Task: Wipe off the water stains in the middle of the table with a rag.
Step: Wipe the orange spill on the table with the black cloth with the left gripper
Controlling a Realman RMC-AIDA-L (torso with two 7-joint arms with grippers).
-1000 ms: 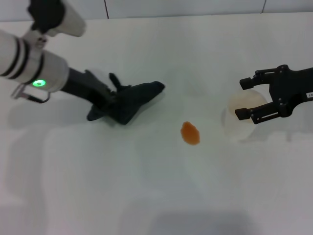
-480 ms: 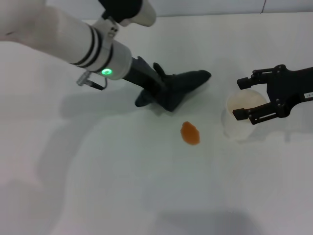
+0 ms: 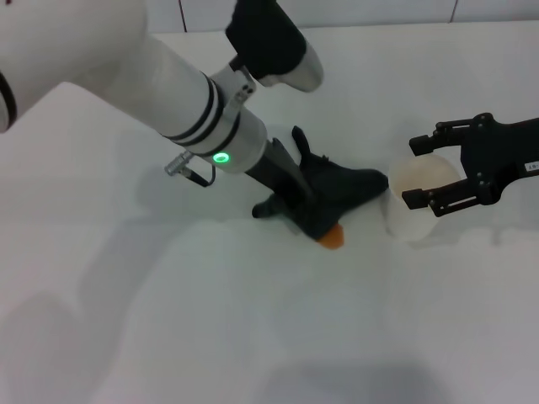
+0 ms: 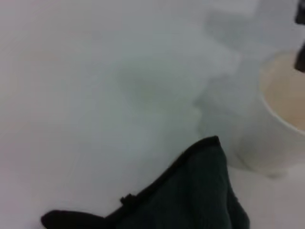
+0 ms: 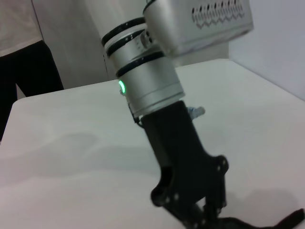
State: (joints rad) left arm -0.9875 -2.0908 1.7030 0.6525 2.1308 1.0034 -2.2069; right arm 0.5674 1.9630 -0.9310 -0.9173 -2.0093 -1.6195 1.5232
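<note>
On the white table [image 3: 168, 320], my left gripper [image 3: 301, 202] is shut on the black rag [image 3: 341, 189] and presses it down. The rag covers most of the orange-brown water stain [image 3: 332, 241]; only its near edge shows. In the left wrist view the rag [image 4: 190, 195] lies just short of the white cup [image 4: 281, 119]. The right wrist view shows the left gripper [image 5: 200, 217] from the side, with a strip of rag [image 5: 257, 223] beneath it. My right gripper [image 3: 424, 171] hangs open at the right, over the cup.
A white cup [image 3: 418, 200] with a tan inside stands just right of the rag and the stain, under the right gripper's fingers. The left arm's thick white forearm [image 3: 126, 67] crosses the upper left of the table. A person in dark trousers and a light top stands beyond the table.
The left arm has dragged the rag rightward and toward me, from the left part of the table onto the stain, now mostly covered. The right gripper and cup have stayed put.
</note>
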